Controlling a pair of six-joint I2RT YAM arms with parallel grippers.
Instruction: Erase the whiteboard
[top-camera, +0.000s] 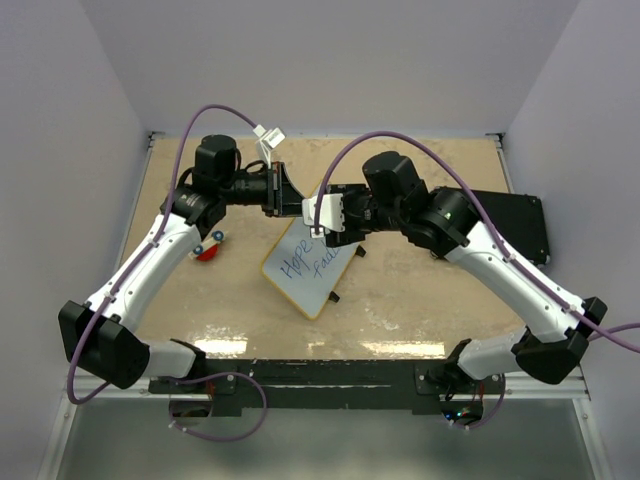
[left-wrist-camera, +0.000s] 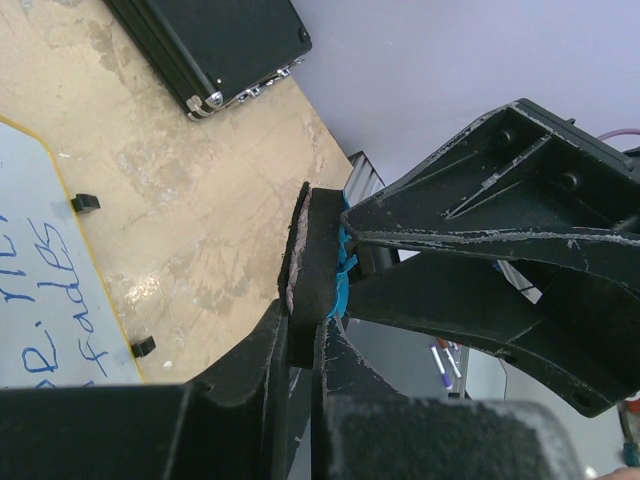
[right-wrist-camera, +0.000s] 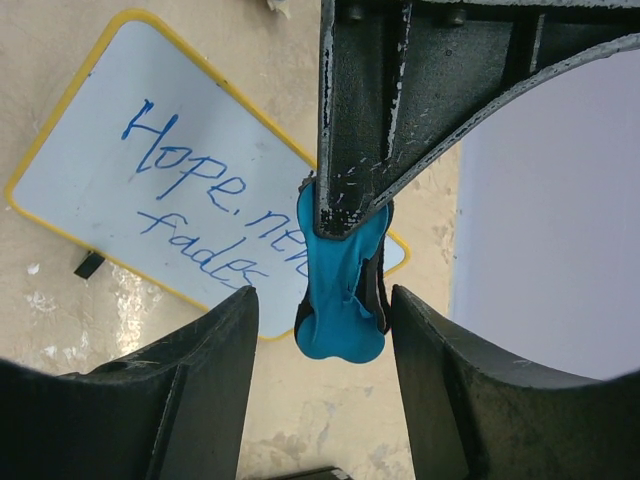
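The whiteboard (top-camera: 308, 268) lies tilted at mid-table, yellow-framed, with blue handwriting; it also shows in the left wrist view (left-wrist-camera: 40, 270) and the right wrist view (right-wrist-camera: 180, 190). Above its far corner the two grippers meet. My left gripper (left-wrist-camera: 305, 340) is shut on a blue eraser with a black felt pad (left-wrist-camera: 318, 265), holding it in the air. The blue eraser (right-wrist-camera: 340, 300) hangs between the fingers of my right gripper (right-wrist-camera: 325, 320), which stands open with a gap on each side. In the top view the left gripper (top-camera: 290, 195) and right gripper (top-camera: 318, 215) nearly touch.
A black rectangular case (top-camera: 515, 225) lies at the right of the table, also seen far off in the left wrist view (left-wrist-camera: 215, 45). A small red, white and blue object (top-camera: 209, 247) sits by the left arm. Walls close in the table on three sides.
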